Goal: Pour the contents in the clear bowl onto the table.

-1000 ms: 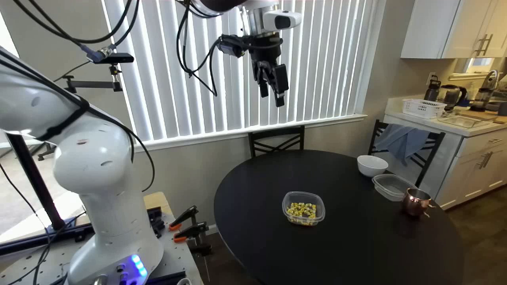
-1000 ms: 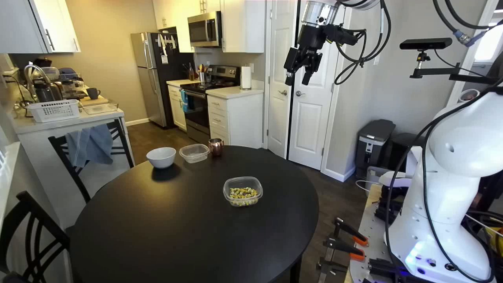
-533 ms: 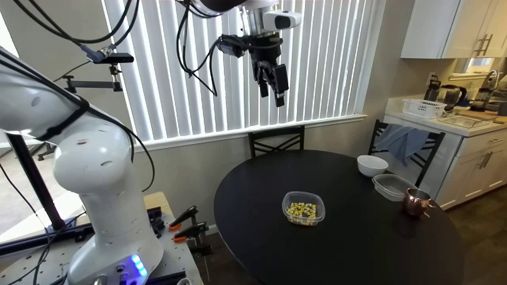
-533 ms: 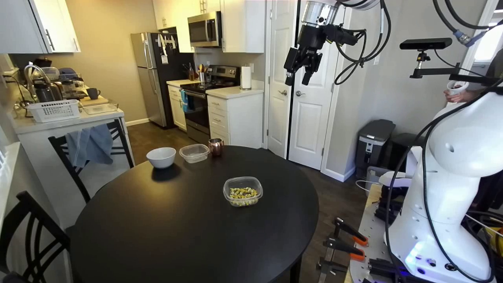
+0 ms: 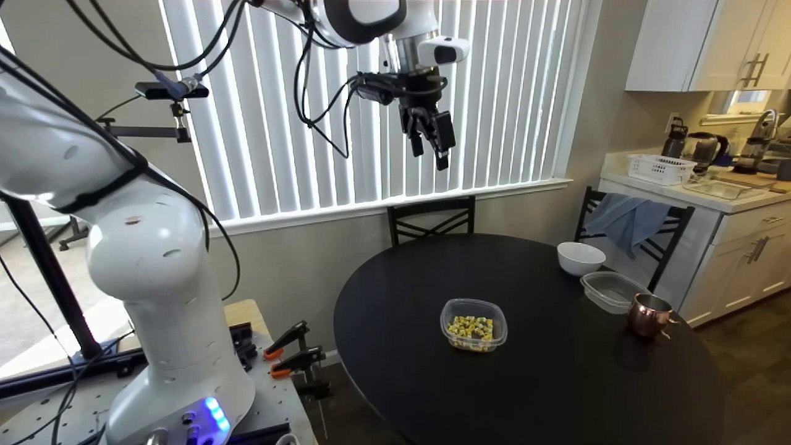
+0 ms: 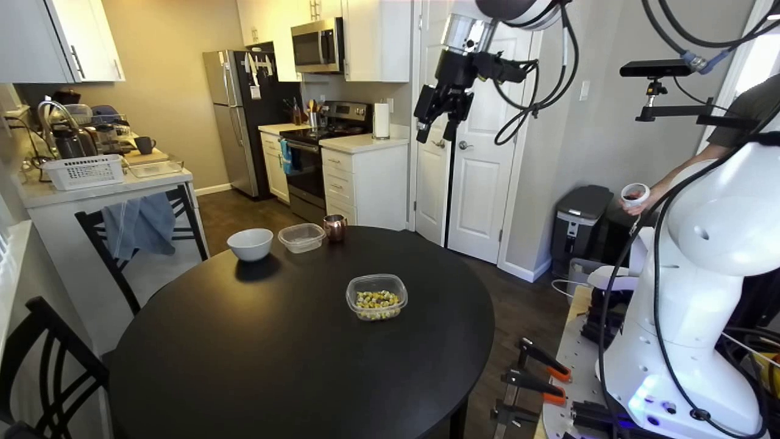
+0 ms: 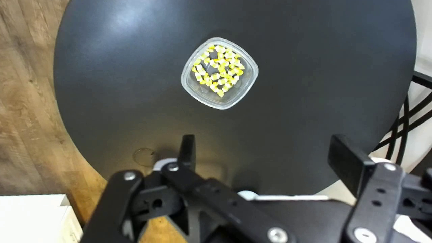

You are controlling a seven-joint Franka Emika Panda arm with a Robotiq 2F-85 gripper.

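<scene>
The clear bowl (image 5: pixel 474 307) stands upright on the round black table (image 5: pixel 395 321). It also shows in an exterior view (image 6: pixel 378 281) and in the wrist view (image 7: pixel 243 87). The contents, small yellow and whitish bits (image 5: pixel 471 327), lie inside on its bottom; the wrist view shows them from above (image 7: pixel 222 71). My gripper (image 5: pixel 430 157) is high above the table, well apart from the bowl. It also shows in an exterior view (image 6: pixel 436 134). In the wrist view my gripper (image 7: pixel 263 143) is open wide with nothing between its fingers (image 7: pixel 347 162).
A white bowl (image 5: pixel 579 258), an empty clear container (image 6: pixel 302 236) and a copper mug (image 5: pixel 647 316) stand near the table's far edge. Chairs (image 5: pixel 432 219) stand around the table. A person's hand holds a white cup (image 6: pixel 635 194) beside the robot's base.
The arm and open gripper have moved slightly right and down in an exterior view, left and down in an exterior view. The person's hand with the white cup has moved down and left.
</scene>
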